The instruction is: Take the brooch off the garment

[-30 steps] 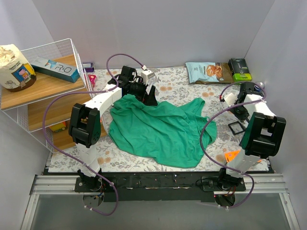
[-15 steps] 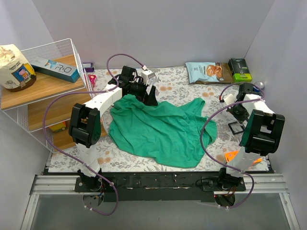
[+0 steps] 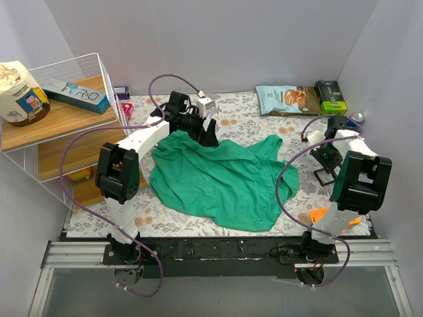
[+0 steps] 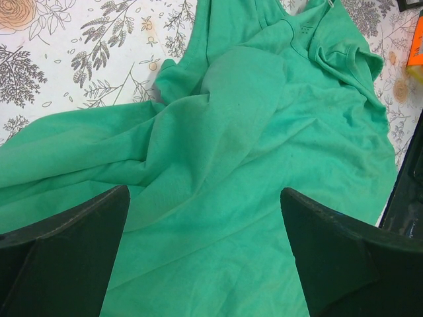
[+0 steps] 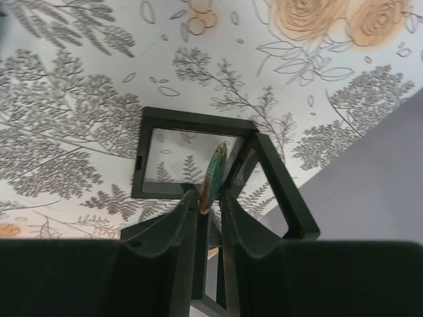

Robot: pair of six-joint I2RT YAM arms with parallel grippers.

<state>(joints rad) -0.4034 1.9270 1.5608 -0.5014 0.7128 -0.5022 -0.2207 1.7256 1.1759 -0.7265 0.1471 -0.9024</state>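
Right arm has dipped a touch since a second ago, so the right gripper (image 5: pixel 210 200) now sits over the little black frame box (image 5: pixel 192 117) on the floral mat (image 5: pixel 73 79), well apart from the garment (image 3: pixel 225 175). Its fingers are barely parted with the brooch (image 5: pixel 214 172) edge-on between the tips, and I can't tell if they're pinching it. Looks like a drop-off to me. Meanwhile the left gripper (image 4: pixel 205 195) hangs spread wide over the green cloth, holding nothing, probably just parked.
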